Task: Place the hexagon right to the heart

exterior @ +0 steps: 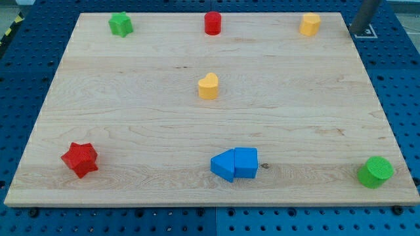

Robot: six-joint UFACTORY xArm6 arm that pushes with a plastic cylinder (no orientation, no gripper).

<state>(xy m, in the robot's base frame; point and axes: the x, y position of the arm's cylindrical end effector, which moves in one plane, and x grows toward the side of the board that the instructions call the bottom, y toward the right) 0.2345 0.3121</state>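
Observation:
The yellow heart (208, 86) lies a little above the board's middle. The yellow hexagon (310, 24) lies near the board's top right corner, far up and to the right of the heart. My tip (359, 32) is at the view's top right, just off the board's right edge, to the right of the hexagon and apart from it. Only the lower part of the rod shows.
A green star (121, 24) at top left, a red cylinder (212, 23) at top middle. A red star (80, 159) at bottom left. Two blue blocks (235, 164) touch at bottom middle. A green cylinder (375, 172) at bottom right. The wooden board (131, 118).

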